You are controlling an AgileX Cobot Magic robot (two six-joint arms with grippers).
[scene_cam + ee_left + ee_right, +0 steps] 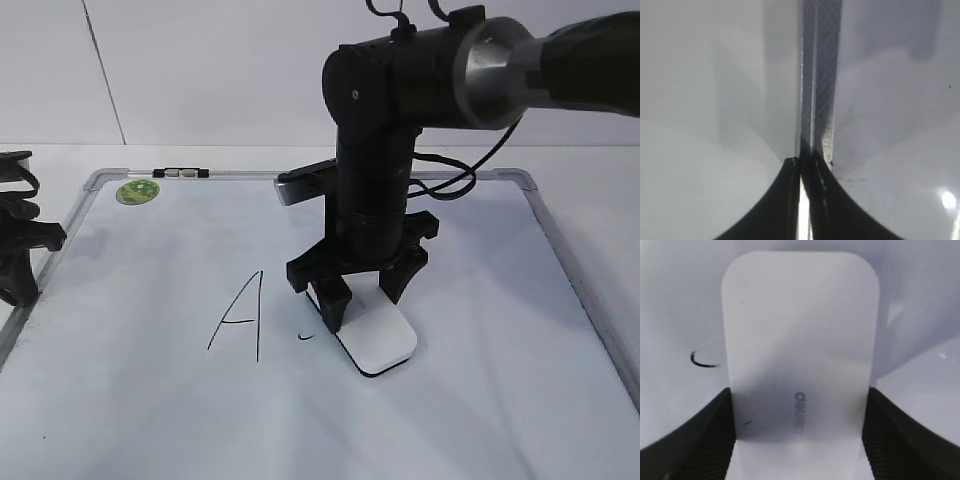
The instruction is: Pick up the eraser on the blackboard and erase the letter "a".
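The white eraser (378,345) lies flat on the blackboard (480,300), right of the tall capital "A" (240,315). My right gripper (365,300) comes down from above and is shut on the eraser's two long sides. In the right wrist view the eraser (799,315) fills the space between my jaws (799,396), its grey lettering showing. Of the letter "a" only a short curved black stroke (306,337) shows, just left of the eraser; it also appears in the right wrist view (704,361). My left gripper (15,250) is shut and empty at the board's left edge.
A round green sticker (137,191) and a small black-silver clip (187,173) sit at the board's far left corner. The left wrist view shows my shut jaws (801,162) over the board's silver frame (822,75).
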